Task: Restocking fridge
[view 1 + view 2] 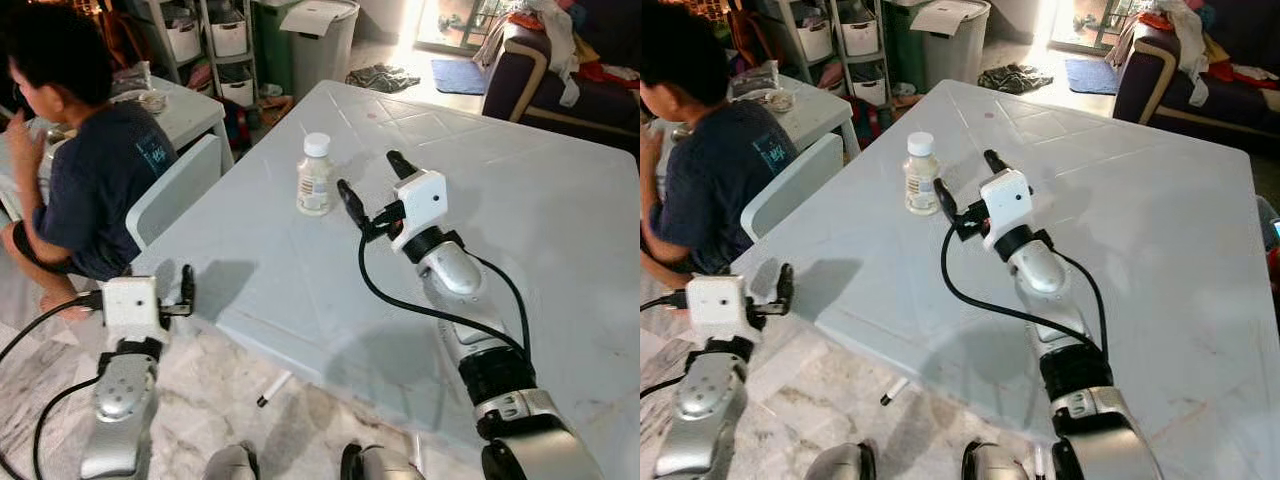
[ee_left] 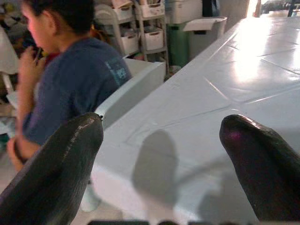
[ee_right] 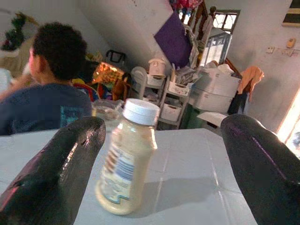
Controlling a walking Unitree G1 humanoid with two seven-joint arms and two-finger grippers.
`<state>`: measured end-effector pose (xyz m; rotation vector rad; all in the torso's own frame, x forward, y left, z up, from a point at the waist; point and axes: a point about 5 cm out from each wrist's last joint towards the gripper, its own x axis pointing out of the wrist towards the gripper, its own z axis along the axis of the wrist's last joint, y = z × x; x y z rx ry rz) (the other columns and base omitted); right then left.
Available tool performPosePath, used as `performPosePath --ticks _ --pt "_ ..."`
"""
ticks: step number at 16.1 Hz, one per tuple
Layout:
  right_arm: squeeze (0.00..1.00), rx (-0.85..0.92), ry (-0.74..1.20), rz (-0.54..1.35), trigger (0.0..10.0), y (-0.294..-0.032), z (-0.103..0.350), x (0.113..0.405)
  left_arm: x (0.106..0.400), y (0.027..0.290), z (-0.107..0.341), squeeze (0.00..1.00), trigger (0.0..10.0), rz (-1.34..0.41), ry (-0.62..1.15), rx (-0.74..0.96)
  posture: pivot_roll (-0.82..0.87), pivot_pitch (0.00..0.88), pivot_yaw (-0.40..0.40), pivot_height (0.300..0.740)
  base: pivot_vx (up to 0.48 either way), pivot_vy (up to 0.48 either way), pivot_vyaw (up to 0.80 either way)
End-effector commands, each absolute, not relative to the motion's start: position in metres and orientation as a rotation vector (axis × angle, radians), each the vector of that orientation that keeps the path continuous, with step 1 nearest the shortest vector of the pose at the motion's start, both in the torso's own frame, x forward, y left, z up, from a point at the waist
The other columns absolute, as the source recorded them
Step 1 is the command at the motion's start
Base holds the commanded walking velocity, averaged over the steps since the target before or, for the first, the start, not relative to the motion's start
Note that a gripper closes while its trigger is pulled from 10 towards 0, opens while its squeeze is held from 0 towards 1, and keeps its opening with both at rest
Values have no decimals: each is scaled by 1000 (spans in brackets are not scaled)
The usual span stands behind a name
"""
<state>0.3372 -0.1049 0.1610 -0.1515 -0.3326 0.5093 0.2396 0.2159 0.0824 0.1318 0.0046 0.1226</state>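
Note:
A small cream-coloured bottle (image 1: 316,178) with a white cap stands upright on the pale grey table (image 1: 540,220), towards its far left part. My right gripper (image 1: 368,175) hovers over the table just right of the bottle, open, with nothing between its fingers. In the right wrist view the bottle (image 3: 126,164) stands ahead, between the two spread fingers (image 3: 56,173) and nearer one of them. My left gripper (image 1: 182,292) is low at the table's near left corner, open and empty; its fingers (image 2: 51,173) point along the tabletop (image 2: 234,84).
A person (image 1: 90,170) in a dark blue shirt sits at the left beside a white chair (image 1: 175,190) that stands against the table's left edge. Behind are shelves with bins (image 1: 215,40), a lidded grey bin (image 1: 322,40) and a sofa (image 1: 560,75) at far right.

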Motion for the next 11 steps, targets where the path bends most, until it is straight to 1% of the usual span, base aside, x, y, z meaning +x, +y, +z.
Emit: performPosePath --ticks 1,4,6,7,11 --pt "0 -126 -339 499 10000 -105 160 330 237 223 89 0 10000 129 -10 136 84 84 -2 735 0 364 0" --pt "0 -130 -319 476 10000 -107 150 322 235 224 89 0 10000 137 -5 130 70 87 4 735 0 373 0" --pt "0 -107 -284 423 10000 -113 143 317 233 223 87 0 10000 131 3 125 57 85 3 735 0 456 0" --pt "0 -117 -273 404 10000 -116 141 315 234 221 86 0 10000 126 8 121 54 84 1 735 0 454 -500" --pt "0 -122 -280 387 10000 -117 143 312 237 213 85 0 10000 105 5 104 38 74 -1 735 0 445 -800"
